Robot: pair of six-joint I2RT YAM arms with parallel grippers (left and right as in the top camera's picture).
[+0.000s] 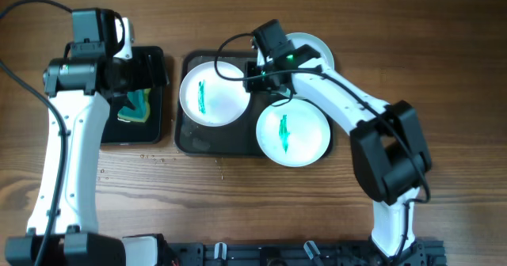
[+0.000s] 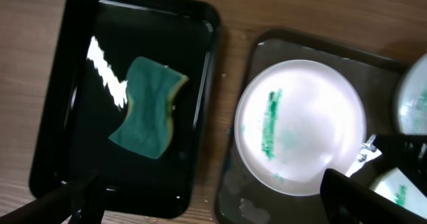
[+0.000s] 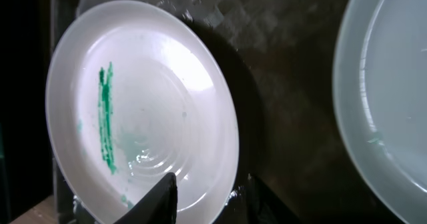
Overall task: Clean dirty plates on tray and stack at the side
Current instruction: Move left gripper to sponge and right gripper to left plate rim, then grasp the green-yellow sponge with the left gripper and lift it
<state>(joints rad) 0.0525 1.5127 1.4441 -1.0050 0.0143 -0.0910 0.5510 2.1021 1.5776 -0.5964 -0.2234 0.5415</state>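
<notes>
– teal streaks, that's what the overhead view gives you: one on the left plate [image 1: 212, 92], one on the near right plate [image 1: 293, 133], both lying on the dark grey tray [image 1: 192, 142] in the middle of the wooden table [image 1: 238, 195].

– and the third one?

– the far right plate [image 1: 314, 44] sits at the tray's far right corner, half under the right arm, so i can't say whether it has a mark. the right wrist view only catches a slice of it, cut off at the edge.

– what does that wrist view add, then?

– the right gripper [image 3: 212, 192] up close. it's at the right-hand rim of the left plate, one finger over the plate's face and the other outside the rim, with the edge between them. whether they're actually pinching it i can't tell; the fingertips run out of the bottom of the picture.

– and the other arm?

– the left gripper [image 2: 210, 187] hangs over the black tub [image 2: 67, 137] to the left of the tray, fingers spread wide, nothing in them. its own camera shows what the arm partly hides from above: a green sponge [image 2: 148, 107] lying in the tub, below and between the fingers. the left plate is just to the right of it, in the tray's left half.
</notes>
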